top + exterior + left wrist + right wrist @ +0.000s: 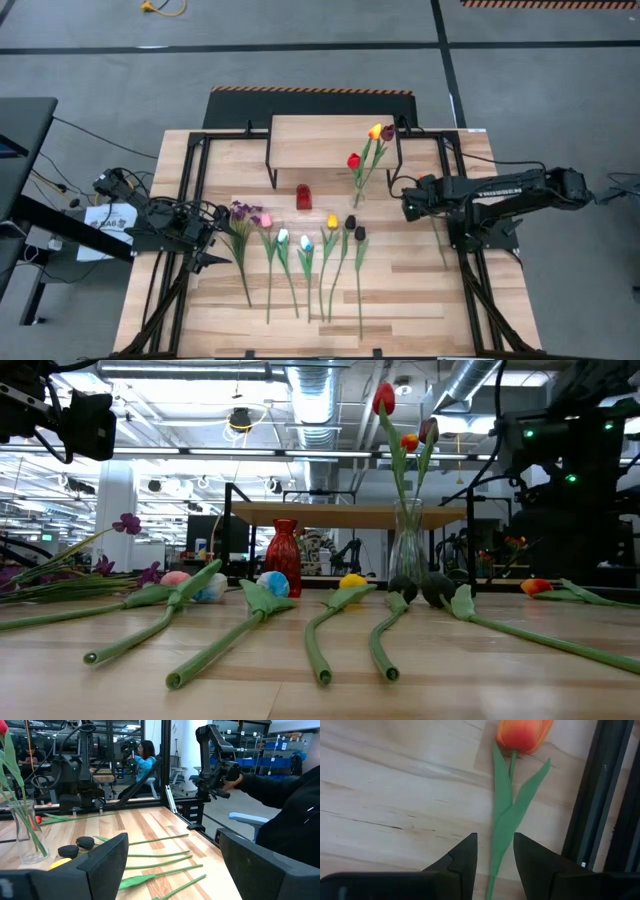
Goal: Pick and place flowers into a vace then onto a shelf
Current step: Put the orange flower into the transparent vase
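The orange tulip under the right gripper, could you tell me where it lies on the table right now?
In the high view, the orange tulip lies flat near the table's right edge, beside the black frame rail, right of the glass vase, directly beneath the right gripper.

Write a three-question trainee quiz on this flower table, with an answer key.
1. True or false: the clear vase already holds three flowers.
2. Which flower lies between the right gripper's fingers? A) orange tulip B) white tulip C) purple sprig
3. Fill in: the small red vase stands on the table in front of the ____.

Key: 1 true, red, yellow and maroon stems stand in it. 2 A, its stem runs between the fingers, still flat on the table. 3 shelf. The left gripper waits open beside the flower row.
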`<act>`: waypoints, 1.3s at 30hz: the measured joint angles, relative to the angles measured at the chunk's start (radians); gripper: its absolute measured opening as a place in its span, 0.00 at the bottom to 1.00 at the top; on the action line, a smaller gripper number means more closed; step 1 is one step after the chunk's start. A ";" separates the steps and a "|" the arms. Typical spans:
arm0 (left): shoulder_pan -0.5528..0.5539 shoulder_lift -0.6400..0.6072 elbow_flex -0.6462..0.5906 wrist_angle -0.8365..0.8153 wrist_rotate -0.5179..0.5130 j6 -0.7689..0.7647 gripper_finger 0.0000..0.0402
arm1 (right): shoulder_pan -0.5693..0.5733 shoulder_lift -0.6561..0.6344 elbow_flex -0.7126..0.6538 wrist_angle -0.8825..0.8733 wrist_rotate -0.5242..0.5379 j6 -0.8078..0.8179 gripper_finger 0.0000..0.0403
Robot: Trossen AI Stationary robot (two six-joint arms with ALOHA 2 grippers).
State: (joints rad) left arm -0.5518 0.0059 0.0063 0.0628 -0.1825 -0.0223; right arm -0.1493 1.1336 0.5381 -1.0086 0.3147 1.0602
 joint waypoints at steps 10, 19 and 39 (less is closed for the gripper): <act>0.000 0.000 0.000 0.000 0.000 0.000 0.75 | -0.094 0.000 0.000 0.051 -0.057 -0.138 0.30; 0.000 0.000 0.000 0.000 0.000 0.000 0.75 | -0.147 0.000 -0.007 0.067 -0.062 -0.179 0.30; 0.000 0.000 0.000 0.000 0.000 0.000 0.75 | -0.193 -0.002 -0.146 0.165 -0.080 -0.178 0.30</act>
State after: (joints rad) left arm -0.5521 0.0059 0.0064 0.0628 -0.1826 -0.0222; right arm -0.3420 1.1316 0.3916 -0.8433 0.2346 0.8818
